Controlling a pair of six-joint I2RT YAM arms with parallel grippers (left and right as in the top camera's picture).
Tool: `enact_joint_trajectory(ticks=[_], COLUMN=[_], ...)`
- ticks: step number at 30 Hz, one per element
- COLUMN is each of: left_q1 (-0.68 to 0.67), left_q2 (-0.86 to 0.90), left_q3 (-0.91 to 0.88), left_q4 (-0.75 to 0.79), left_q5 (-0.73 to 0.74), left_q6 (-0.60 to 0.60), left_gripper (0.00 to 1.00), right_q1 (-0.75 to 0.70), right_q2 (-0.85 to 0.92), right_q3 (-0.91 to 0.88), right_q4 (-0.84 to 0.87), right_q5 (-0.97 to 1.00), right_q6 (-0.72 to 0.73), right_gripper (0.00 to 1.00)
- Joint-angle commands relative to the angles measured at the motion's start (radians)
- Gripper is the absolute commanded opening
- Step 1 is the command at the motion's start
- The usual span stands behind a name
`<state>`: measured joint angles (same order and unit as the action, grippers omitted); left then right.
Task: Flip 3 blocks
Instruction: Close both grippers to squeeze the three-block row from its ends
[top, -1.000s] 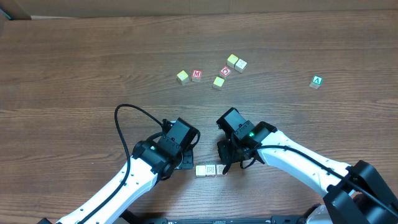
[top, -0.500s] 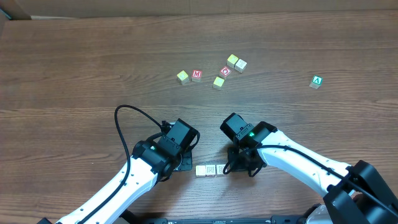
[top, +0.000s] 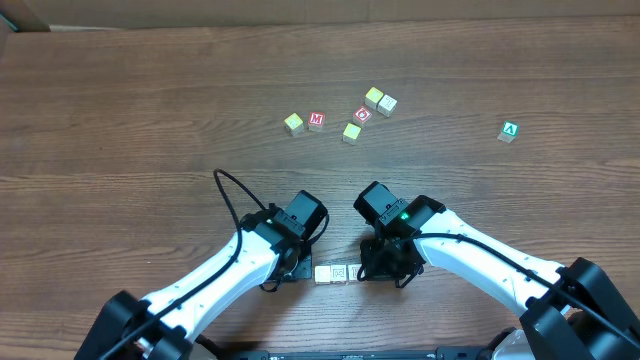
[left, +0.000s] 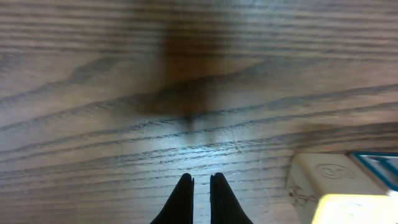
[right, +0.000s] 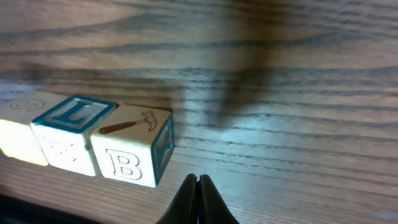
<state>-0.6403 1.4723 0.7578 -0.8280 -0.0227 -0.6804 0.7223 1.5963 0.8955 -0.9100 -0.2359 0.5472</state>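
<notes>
Looked down on a brown wood-grain table (top: 120, 100) and found the blocks (top: 336, 273) in a touching row at six o'clock. Noted the left gripper (left: 200, 180) clenched on nothing at their nine o'clock, the right gripper (right: 198, 180) likewise clenched empty at their three. Judged the risk as pinched tips nudging the row, sliding or scattering it instead of turning one over.

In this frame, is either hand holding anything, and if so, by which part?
Nothing is held. The left hand and the right hand are both shut on nothing; the row of blocks lies apart from both.
</notes>
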Motion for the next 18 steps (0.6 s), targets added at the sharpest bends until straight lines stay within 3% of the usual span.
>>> enact_joint_trajectory(ticks=[1, 18], left_q1=[0.005, 0.005], left_q2=[0.021, 0.022], left_q3=[-0.01, -0.01], left_q4=[0.002, 0.006], left_q5=[0.026, 0.05], left_q6=[0.004, 0.003], left_gripper=[0.04, 0.04], right_q1=[0.003, 0.003], right_q2=[0.0, 0.0], right_q3=[-0.002, -0.072], right_q4=[0.003, 0.131], right_q5=[-0.028, -0.058], right_q6=[0.026, 0.059], right_gripper=[0.04, 0.04])
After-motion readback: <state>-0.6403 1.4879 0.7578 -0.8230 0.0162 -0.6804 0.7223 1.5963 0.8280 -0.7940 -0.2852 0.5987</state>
